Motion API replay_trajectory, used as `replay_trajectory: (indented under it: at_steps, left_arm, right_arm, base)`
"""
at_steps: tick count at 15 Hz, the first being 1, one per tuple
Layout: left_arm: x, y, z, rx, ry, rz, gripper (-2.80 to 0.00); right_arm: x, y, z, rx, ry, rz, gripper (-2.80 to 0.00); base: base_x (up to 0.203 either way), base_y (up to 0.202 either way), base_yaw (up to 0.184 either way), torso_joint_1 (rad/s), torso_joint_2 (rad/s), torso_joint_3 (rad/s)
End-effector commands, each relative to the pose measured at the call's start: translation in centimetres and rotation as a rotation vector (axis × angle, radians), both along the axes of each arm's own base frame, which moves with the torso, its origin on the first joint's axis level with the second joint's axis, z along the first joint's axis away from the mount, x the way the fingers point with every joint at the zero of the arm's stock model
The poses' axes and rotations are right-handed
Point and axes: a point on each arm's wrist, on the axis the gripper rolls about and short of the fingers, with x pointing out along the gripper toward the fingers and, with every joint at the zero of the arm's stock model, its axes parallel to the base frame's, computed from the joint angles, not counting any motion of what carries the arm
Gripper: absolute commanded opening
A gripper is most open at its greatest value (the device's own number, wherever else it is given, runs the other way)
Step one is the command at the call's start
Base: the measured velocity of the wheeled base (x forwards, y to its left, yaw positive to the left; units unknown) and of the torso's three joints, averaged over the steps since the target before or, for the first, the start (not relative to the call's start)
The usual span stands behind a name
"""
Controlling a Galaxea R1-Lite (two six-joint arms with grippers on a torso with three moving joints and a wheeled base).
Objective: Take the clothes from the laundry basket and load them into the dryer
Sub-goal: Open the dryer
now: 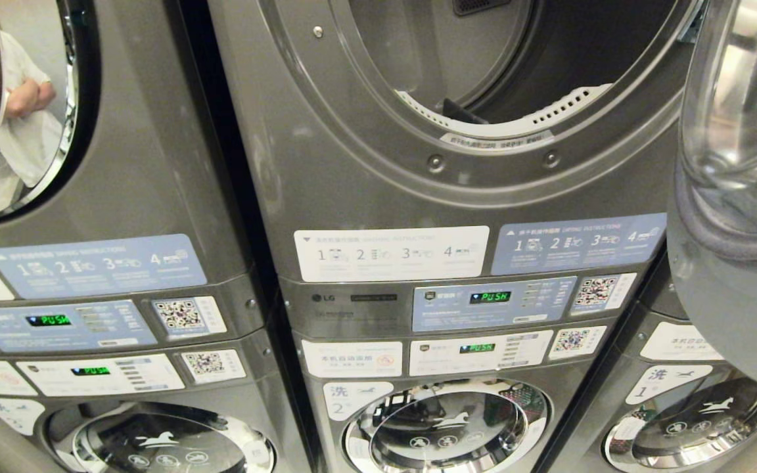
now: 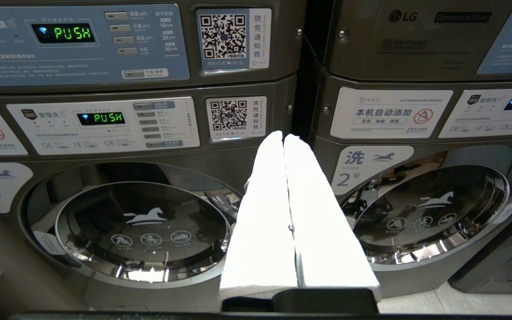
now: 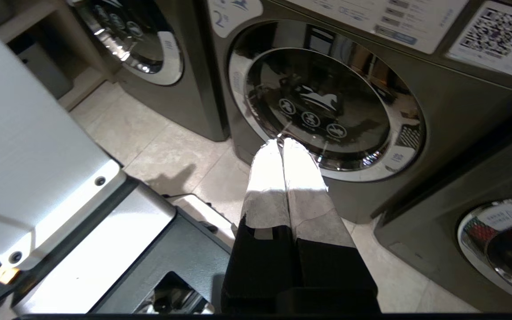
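head: dryer (image 1: 418, 164) door (image 1: 740, 131) swung wide beside the drum mouth, likely for loading; no clothes or basket visible | left wrist: left end effector (image 2: 284, 138) closed, empty, idle below dryer's control panel (image 2: 78, 44) | right wrist: right end effector (image 3: 281, 143) closed on nothing, before the washer door (image 3: 322, 106) under dryer.

Brushed grey metal skins the dryer front (image 1: 326, 164), satin rather than shiny. At two o'clock its open door (image 1: 740, 131) shows clear glossy glass in a matt grey ring. Down at six, the washer door (image 1: 447, 427) gleams with mirror chrome. Instruction stickers (image 1: 391, 254) look smooth, paper-like. Floor tiles (image 3: 171, 151) appear matt, pale stone.
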Motion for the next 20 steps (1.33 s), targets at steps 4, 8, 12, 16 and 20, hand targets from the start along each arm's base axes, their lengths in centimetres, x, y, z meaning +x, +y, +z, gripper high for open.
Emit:
replay_trajectory:
  at_steps: [4,8,12,16,20]
  left_arm:
    - [0.0,0.0,0.0,0.000,0.000,0.000,-2.80]
    - [0.0,0.0,0.0,0.000,0.000,0.000,-2.80]
    - [0.0,0.0,0.0,0.000,0.000,0.000,-2.80]
    - [0.0,0.0,0.0,0.000,0.000,0.000,-2.80]
    - [0.0,0.0,0.0,0.000,0.000,0.000,-2.80]
  right_arm:
    - [0.5,0.6,-0.5,-0.046,0.048,-0.132,-2.80]
    - [2.1,1.5,-0.5,-0.031,0.030,-0.349,-2.80]
    - [1.0,1.4,-1.6,-0.094,-0.141,-0.543,-2.80]
    - [-0.6,1.5,-2.0,-0.056,-0.343,-0.578,-2.80]
    - [-0.9,1.4,-2.1,0.040,-0.360,-0.596,-2.80]
  base:
    - [0.000,0.000,0.000,0.000,0.00,0.000]
    - [0.000,0.000,0.000,0.000,0.00,0.000]
    - [0.000,0.000,0.000,0.000,0.00,0.000]
    - [0.000,0.000,0.000,0.000,0.00,0.000]
    - [0.000,0.000,0.000,0.000,0.00,0.000]
